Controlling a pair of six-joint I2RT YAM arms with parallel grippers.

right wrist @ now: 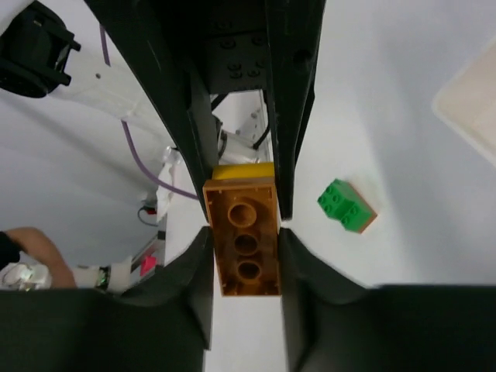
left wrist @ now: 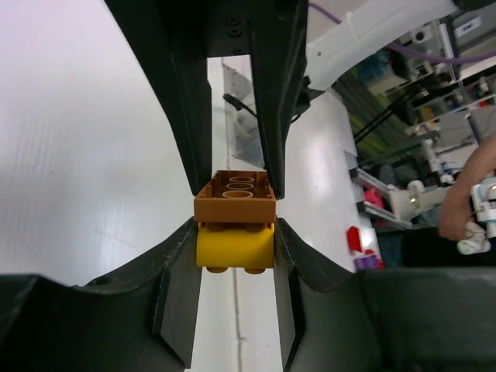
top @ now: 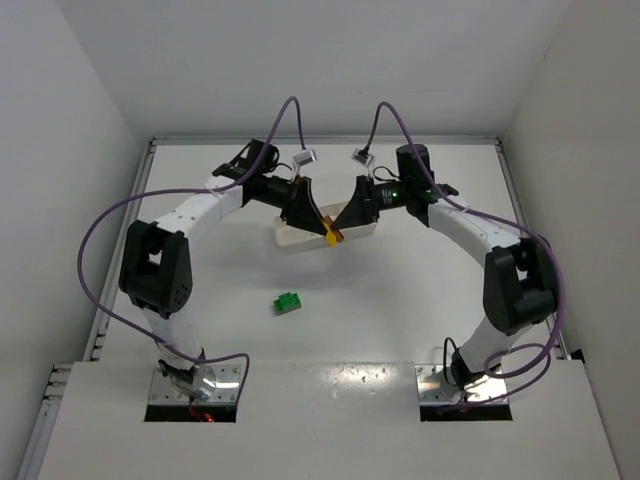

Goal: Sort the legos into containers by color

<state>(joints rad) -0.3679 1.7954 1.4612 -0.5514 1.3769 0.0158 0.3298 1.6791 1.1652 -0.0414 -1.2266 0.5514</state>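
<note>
Two joined legos hang above the white tray (top: pixel 292 240), between both grippers. My left gripper (top: pixel 324 231) (left wrist: pixel 235 236) is shut on the yellow brick (left wrist: pixel 235 248), its fingers pressing both sides. My right gripper (top: pixel 340 234) (right wrist: pixel 244 232) faces it and is shut on the reddish-brown brick (right wrist: pixel 246 244) (left wrist: pixel 235 203), whose hollow underside faces the right wrist camera. Beyond it shows the yellow brick (right wrist: pixel 242 170). A green brick (top: pixel 288 302) (right wrist: pixel 347 205) with a brownish layer beneath it lies alone on the table, nearer the arm bases. The tray's compartments are mostly hidden by the grippers.
A corner of the white tray (right wrist: pixel 473 97) shows at the upper right of the right wrist view. White walls enclose the table at the back and both sides. Purple cables loop over both arms. A person's hand (left wrist: pixel 465 209) is beyond the table.
</note>
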